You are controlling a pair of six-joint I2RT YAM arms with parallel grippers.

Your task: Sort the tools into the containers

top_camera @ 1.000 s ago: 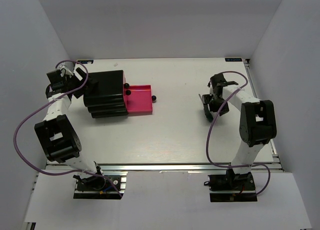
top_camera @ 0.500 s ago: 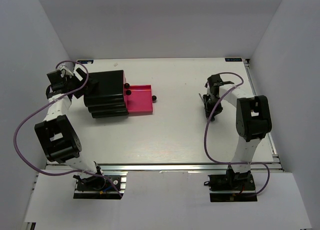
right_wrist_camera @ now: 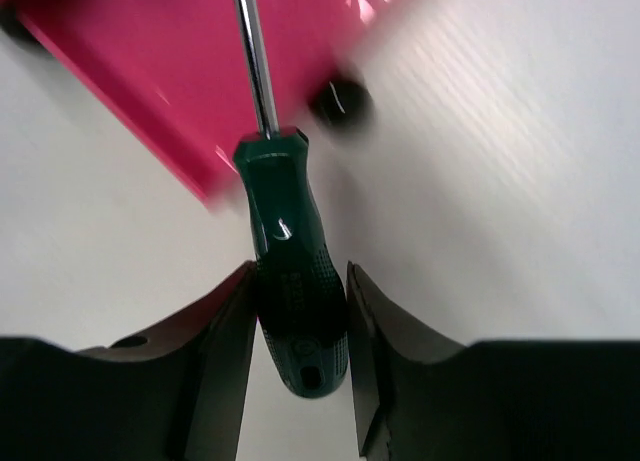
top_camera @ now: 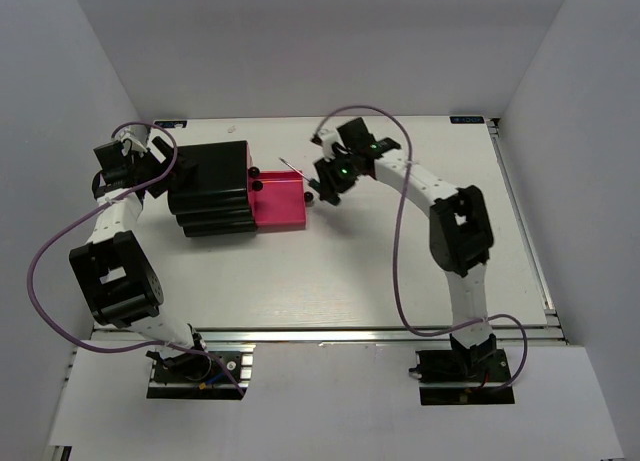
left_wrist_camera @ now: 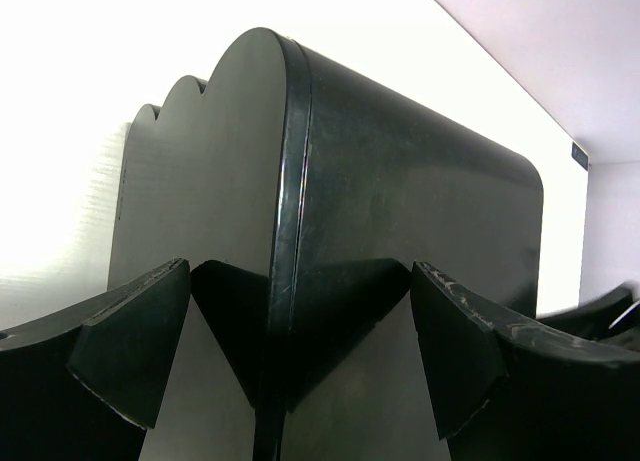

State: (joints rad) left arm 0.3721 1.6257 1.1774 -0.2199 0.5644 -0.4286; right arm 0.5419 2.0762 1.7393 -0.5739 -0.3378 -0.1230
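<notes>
My left gripper (left_wrist_camera: 290,351) stands spread wide astride the back edge of the black drawer cabinet (left_wrist_camera: 400,201), unchanged from a second ago. The pink drawer (top_camera: 280,206) is pulled out. My right gripper (right_wrist_camera: 298,321) is clamped on the green-handled screwdriver (right_wrist_camera: 285,241), which it has carried from the table's right side to the drawer's knob (right_wrist_camera: 340,99), shaft over the drawer.

The green plastic-handled screwdriver (right_wrist_camera: 285,241) had a glossy, partly stippled grip and a polished metal shaft. The magenta plastic drawer (right_wrist_camera: 120,61) and black plastic cabinet (left_wrist_camera: 400,211) shone smooth; the white counter (right_wrist_camera: 520,181) looked matt.
</notes>
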